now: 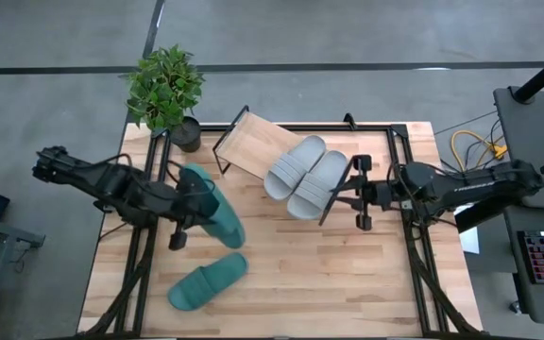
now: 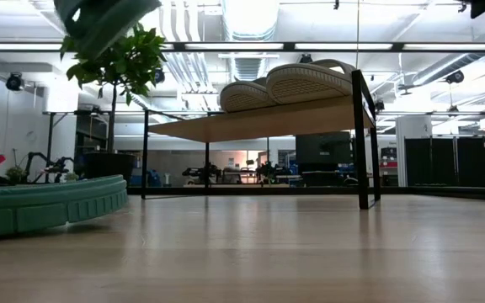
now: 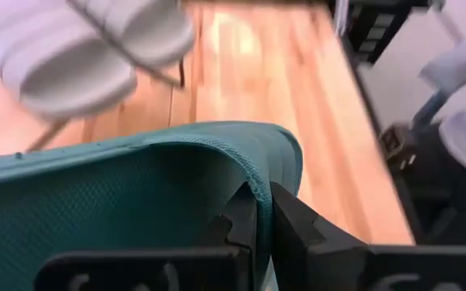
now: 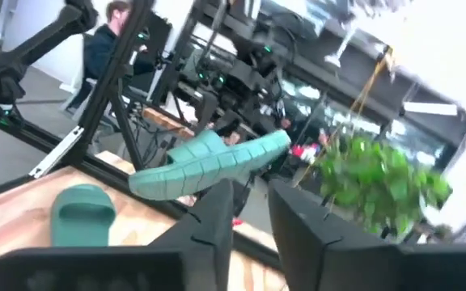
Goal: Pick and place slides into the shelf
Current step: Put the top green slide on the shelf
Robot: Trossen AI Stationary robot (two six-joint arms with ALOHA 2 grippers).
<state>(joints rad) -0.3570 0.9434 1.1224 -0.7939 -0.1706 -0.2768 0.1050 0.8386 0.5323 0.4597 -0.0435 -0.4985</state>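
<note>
On the wooden tabletop (image 1: 348, 274), the slanted light-wood shelf (image 1: 248, 146) on its black wire frame already carries two light grey ribbed slides (image 1: 305, 176) side by side. The left gripper (image 1: 195, 212) pinches a soft teal-green slide (image 1: 217, 213) by its edge, raised off the table; its twin (image 1: 206, 281) lies nearby. The foam looks light and bendy, so gripping the sole's rim suits it. The right gripper (image 1: 359, 194) hovers beside the shelf, fingers narrowly parted, holding nothing.

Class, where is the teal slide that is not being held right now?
In the high view, the loose teal slide lies flat on the tabletop near its front-left, just below the left tool, which holds the other teal slide.
</note>
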